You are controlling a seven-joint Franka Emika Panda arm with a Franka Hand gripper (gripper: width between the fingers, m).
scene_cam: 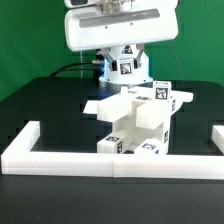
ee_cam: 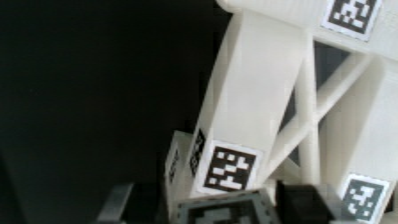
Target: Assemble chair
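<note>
The partly joined chair [scene_cam: 135,118] is a blocky white structure with black-and-white tags, standing against the front border wall. In the wrist view its white slabs and posts [ee_cam: 249,90] stretch away from the jaws. My gripper [scene_cam: 126,76] hangs under the white arm, just behind the chair. In the wrist view the gripper [ee_cam: 210,208] is shut on a small tagged white chair part [ee_cam: 222,213], which sits between the two dark fingers [ee_cam: 121,200]. How this part meets the rest of the chair is hidden.
A long low white border wall [scene_cam: 110,160] runs along the table's front, with short side pieces at the exterior view's left [scene_cam: 20,138] and right [scene_cam: 213,135]. The arm's white body [scene_cam: 110,25] fills the top. Cables [scene_cam: 70,68] lie at the back.
</note>
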